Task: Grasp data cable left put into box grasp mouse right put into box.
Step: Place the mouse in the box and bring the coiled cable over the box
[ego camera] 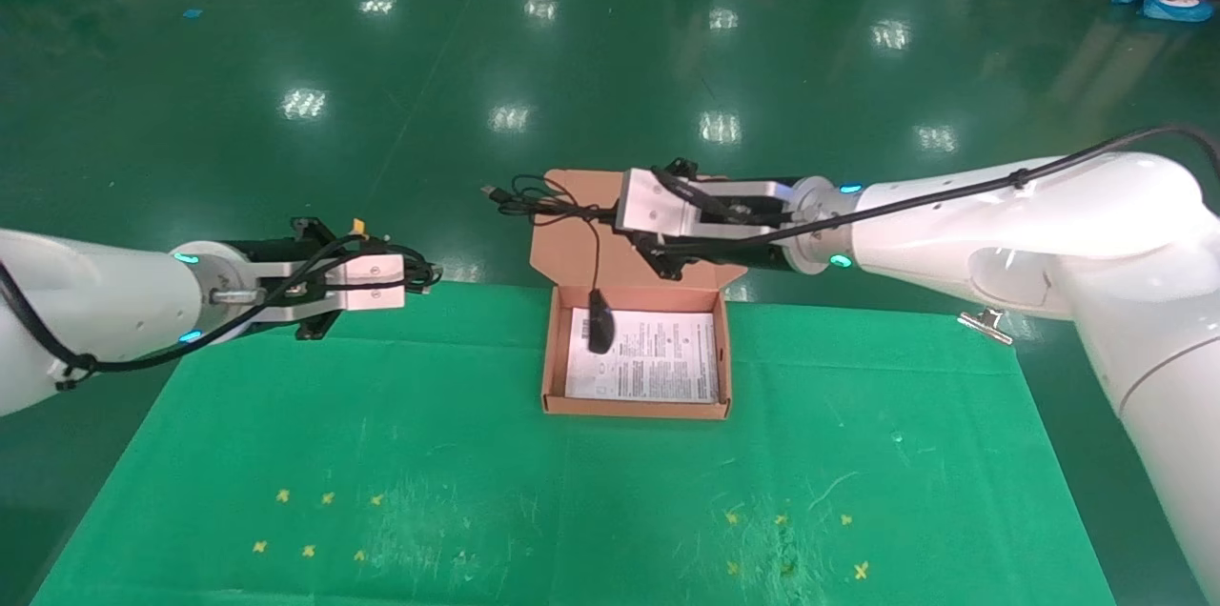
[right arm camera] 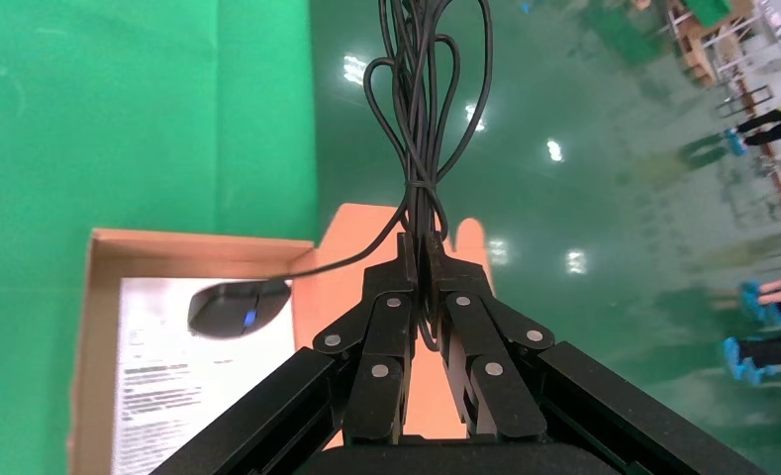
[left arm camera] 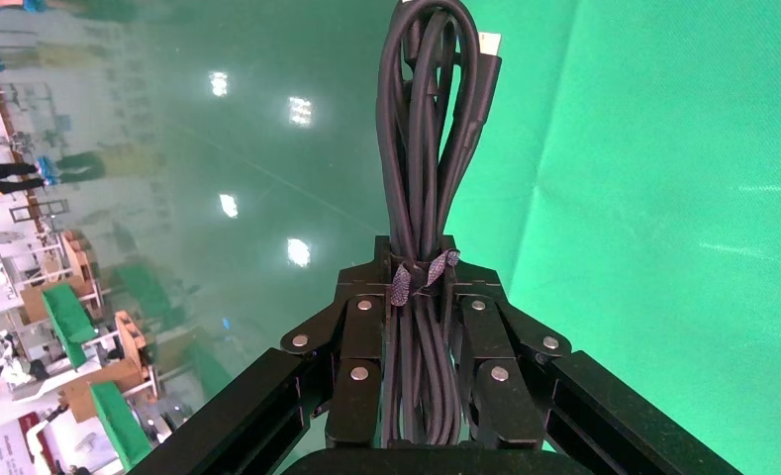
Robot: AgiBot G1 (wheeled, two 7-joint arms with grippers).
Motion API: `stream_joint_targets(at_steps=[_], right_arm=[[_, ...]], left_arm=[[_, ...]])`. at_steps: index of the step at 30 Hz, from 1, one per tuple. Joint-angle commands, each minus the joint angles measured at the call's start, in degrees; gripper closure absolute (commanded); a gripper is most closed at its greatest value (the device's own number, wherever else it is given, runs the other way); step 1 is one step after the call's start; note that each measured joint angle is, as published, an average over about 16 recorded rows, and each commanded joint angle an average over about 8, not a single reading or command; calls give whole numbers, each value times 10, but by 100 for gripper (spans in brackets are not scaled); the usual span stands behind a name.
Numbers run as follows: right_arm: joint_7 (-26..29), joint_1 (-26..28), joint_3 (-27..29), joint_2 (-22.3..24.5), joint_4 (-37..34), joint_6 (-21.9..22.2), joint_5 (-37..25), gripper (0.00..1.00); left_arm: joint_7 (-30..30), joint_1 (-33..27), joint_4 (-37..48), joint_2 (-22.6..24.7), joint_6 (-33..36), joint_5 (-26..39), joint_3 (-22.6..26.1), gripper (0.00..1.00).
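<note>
My left gripper is shut on the data cable, a tied black bundle, and holds it in the air over the table's far left edge, left of the box. In the left wrist view the bundle sticks out past the shut gripper. My right gripper is above the open lid and shut on the mouse's cord, as the right wrist view shows. The black mouse hangs on that cord, in the air above the left part of the box; its blue light shows.
The box lid stands open toward the far side, past the edge of the green cloth table. Small yellow cross marks lie on the cloth near the front. A person's blue shoe covers show on the floor far right.
</note>
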Motion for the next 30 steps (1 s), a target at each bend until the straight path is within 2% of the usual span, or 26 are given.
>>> stream_joint_targets(at_steps=[1, 12, 24, 25, 30], right_arm=[[-3, -2, 0, -4, -10, 1, 3, 100], [-5, -17, -26, -12, -81, 45, -21, 100], [-16, -56, -71, -21, -45, 86, -15, 100], [-14, -58, -76, -21, -42, 88, -14, 94], [-2, -63, -97, -22, -32, 93, -8, 32]], left_arm=[[-1, 0, 0, 0, 2, 0, 0, 100], [-1, 0, -1, 0, 2, 1, 0, 100], [-1, 0, -1, 0, 2, 1, 0, 100], [-1, 0, -1, 0, 2, 1, 0, 100], [-1, 0, -1, 0, 2, 1, 0, 100]])
